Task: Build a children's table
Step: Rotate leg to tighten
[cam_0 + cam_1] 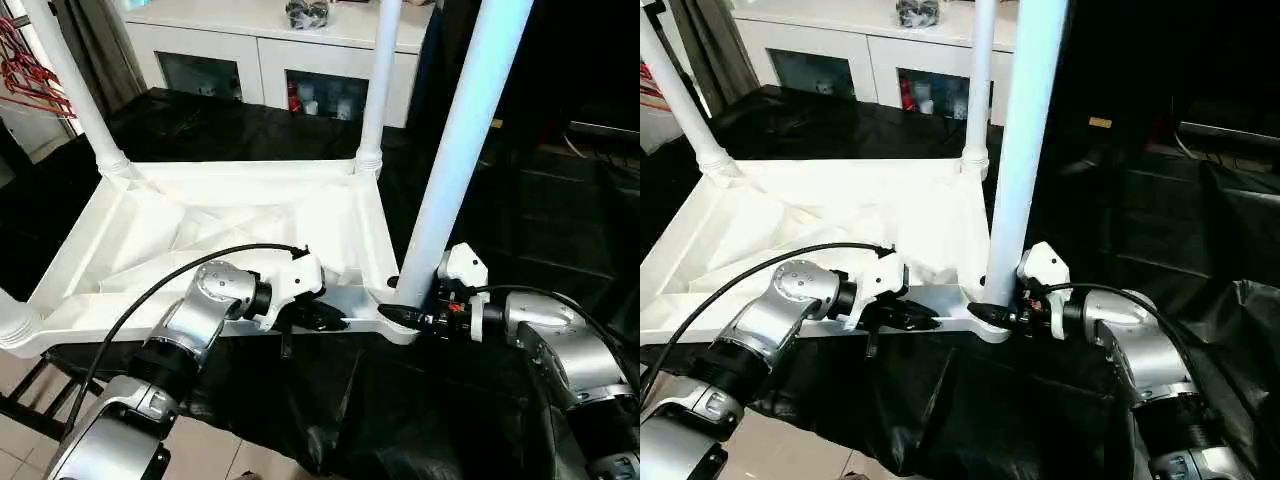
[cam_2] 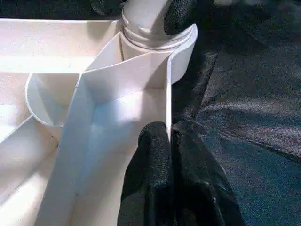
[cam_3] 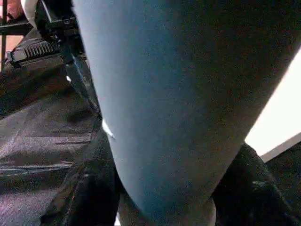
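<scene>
The left gripper [image 1: 322, 318] is clamping the near rim of the upturned children's table [image 1: 180, 235]. The right gripper [image 1: 408, 315] is gripping the leg [image 1: 455, 150] standing in the near right corner socket.

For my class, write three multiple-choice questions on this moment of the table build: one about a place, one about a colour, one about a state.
1. Where does the left gripper hold the table top?
A. its near edge wall
B. a far corner
C. its middle

2. What colour is the sheet under the table?
A. red
B. black
C. yellow

3. How does the table top lie?
A. upside down, ribs up
B. right way up
C. on its side

Answers:
1 A: in the left wrist view its fingers pinch that wall.
2 B: black sheeting spreads around the top.
3 A: ribs face up, and the near right leg, held by the right gripper, rises from a corner socket.
</scene>
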Available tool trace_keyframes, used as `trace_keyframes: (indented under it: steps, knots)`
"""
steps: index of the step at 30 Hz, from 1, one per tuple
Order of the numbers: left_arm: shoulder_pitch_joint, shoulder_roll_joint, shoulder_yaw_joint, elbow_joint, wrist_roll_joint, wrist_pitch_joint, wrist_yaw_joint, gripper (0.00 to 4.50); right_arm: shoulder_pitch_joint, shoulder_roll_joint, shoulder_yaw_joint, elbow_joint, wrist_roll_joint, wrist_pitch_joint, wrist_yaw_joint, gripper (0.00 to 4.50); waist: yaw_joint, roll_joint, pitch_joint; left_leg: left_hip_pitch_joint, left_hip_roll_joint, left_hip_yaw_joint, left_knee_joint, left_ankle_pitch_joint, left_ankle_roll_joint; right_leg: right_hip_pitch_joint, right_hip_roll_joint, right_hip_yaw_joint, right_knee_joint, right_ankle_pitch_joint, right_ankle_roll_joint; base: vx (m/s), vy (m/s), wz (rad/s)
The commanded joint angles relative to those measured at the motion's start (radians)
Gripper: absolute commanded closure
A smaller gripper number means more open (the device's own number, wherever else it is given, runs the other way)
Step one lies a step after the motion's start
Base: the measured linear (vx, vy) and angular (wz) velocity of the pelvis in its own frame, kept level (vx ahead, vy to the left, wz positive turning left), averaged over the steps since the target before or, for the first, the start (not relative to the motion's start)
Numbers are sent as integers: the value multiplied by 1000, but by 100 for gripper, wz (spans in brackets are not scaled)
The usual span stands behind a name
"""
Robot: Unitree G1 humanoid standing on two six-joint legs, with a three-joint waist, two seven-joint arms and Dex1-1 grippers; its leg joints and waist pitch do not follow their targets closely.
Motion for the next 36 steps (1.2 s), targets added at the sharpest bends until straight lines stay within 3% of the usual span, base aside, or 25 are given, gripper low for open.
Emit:
trace_keyframes:
  steps: [1,6,10,11,12,13,16,18,22,26,27,28,33,34,36]
  knots:
    - [-6,4,3,-36,-15,-4,4,450,22,-6,44,13,-6,27,40,238,1,-10,-58,11,61,-22,-68,-183,79,51,-75,47,-70,-211,-232,0,0,0]
    - [-6,-4,9,-27,-10,1,30,450,36,6,46,17,-8,26,29,247,1,-11,-57,9,59,-21,-67,-175,84,52,-76,47,-70,-208,-235,0,0,0]
    - [-26,-48,35,5,-2,18,135,450,55,49,39,21,-8,42,-37,249,3,-11,-54,13,59,-22,-69,-202,74,47,-77,47,-77,-259,-225,0,0,0]
    - [-47,-91,48,35,15,37,235,450,51,113,14,61,-30,34,-167,249,-3,-22,-50,16,58,-20,-72,-234,58,42,-75,49,-86,-324,-208,0,0,0]
    - [-58,-110,51,50,25,41,276,450,45,146,1,86,-43,30,-236,250,-3,-16,-48,19,57,-21,-72,-250,48,38,-76,49,-87,-356,-205,0,0,0]
    - [-69,-128,53,66,35,48,321,450,37,176,-12,110,-54,30,-303,251,-9,-17,-46,21,53,-25,-74,-276,30,39,-77,45,-96,-432,-179,0,0,0]
    - [-91,-160,59,96,48,63,391,450,12,236,-42,151,-62,45,-425,252,-19,-15,-43,25,51,-30,-77,-321,12,31,-78,43,-109,-524,-135,0,0,0]
    - [-113,-190,68,125,55,80,458,450,-16,289,-67,183,-69,54,-528,252,-27,-15,-45,22,49,-34,-79,-338,5,34,-77,40,-112,-548,-116,-29,8,-2]
    - [-149,-247,80,162,56,99,540,450,-90,389,-93,257,-98,58,-707,252,-39,-5,-48,19,49,-38,-83,-341,3,36,-76,37,-112,-493,-125,0,0,0]
    - [-161,-263,62,173,73,72,537,450,-127,440,-79,290,-113,11,-717,252,-40,-7,-52,13,51,-35,-86,-310,12,42,-75,41,-102,-375,-156,0,0,0]
    - [-161,-262,60,173,74,68,530,450,-127,442,-74,288,-112,7,-705,196,-37,-8,-53,14,51,-32,-83,-300,20,43,-77,43,-100,-343,-168,0,0,0]
    - [-161,-262,60,173,74,68,530,450,-127,442,-74,288,-112,7,-705,182,-36,-9,-53,14,51,-29,-82,-288,30,44,-76,45,-97,-320,-179,0,0,0]
    - [-129,-218,42,133,61,20,435,450,-112,419,-75,252,-83,25,-626,144,-33,-11,-56,11,51,-26,-78,-245,55,48,-77,45,-93,-302,-189,0,0,0]
    - [-129,-218,42,133,61,20,435,450,-112,419,-75,252,-83,25,-626,144,-33,-11,-56,6,51,-27,-80,-232,60,52,-78,45,-91,-292,-190,0,0,0]
    - [-121,-210,40,122,56,17,413,450,-111,409,-76,247,-81,24,-612,126,-32,-10,-55,10,51,-26,-79,-232,61,49,-78,45,-94,-311,-188,0,0,0]
